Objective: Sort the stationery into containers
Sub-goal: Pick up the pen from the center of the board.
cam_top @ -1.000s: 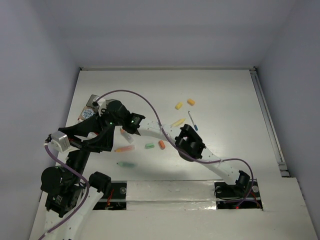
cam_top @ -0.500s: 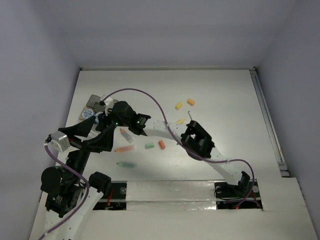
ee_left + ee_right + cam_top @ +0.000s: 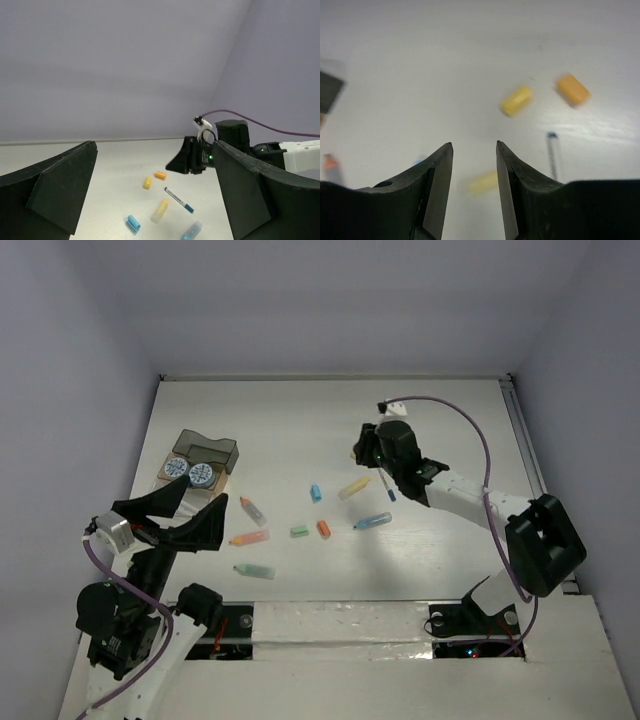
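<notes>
Stationery lies scattered mid-table: a yellow marker [image 3: 353, 487], a thin blue-tipped pen [image 3: 385, 483], a blue marker [image 3: 372, 522], a blue stub [image 3: 315, 492], a green block [image 3: 298, 531], an orange stub [image 3: 323, 529], and other markers [image 3: 248, 537] near the front. The containers are a grey box [image 3: 205, 450] and two round blue-white pots [image 3: 189, 472] at back left. My right gripper [image 3: 362, 448] is open and empty above a yellow stub [image 3: 516, 100] and an orange stub [image 3: 573, 90]. My left gripper [image 3: 203, 496] is open and empty, near the pots.
The left wrist view shows the right gripper [image 3: 192, 157] behind the yellow stub [image 3: 147, 182], pen [image 3: 179, 200] and yellow marker [image 3: 160, 211]. A purple cable [image 3: 470, 430] arcs over the right arm. Walls enclose the table on the left, back and right.
My right arm has swung from the containers at the left across to the back right. My left arm has drawn back toward the near left. The containers and blue items now show.
</notes>
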Controlling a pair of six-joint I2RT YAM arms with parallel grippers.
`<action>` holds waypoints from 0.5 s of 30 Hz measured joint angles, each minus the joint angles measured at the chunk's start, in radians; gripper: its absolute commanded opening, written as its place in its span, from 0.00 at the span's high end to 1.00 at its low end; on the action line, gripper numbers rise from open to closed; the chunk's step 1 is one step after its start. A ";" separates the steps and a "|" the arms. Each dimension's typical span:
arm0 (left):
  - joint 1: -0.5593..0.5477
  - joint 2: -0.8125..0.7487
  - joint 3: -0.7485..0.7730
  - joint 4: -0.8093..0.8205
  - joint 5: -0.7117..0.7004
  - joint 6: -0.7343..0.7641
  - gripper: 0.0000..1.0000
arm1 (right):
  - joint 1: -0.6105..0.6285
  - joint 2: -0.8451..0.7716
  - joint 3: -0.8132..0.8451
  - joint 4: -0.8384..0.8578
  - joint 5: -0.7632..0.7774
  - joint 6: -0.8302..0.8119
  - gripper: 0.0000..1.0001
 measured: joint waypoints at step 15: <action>-0.011 0.000 0.000 0.000 0.001 0.003 0.01 | -0.161 0.102 -0.121 -0.339 0.067 0.058 0.50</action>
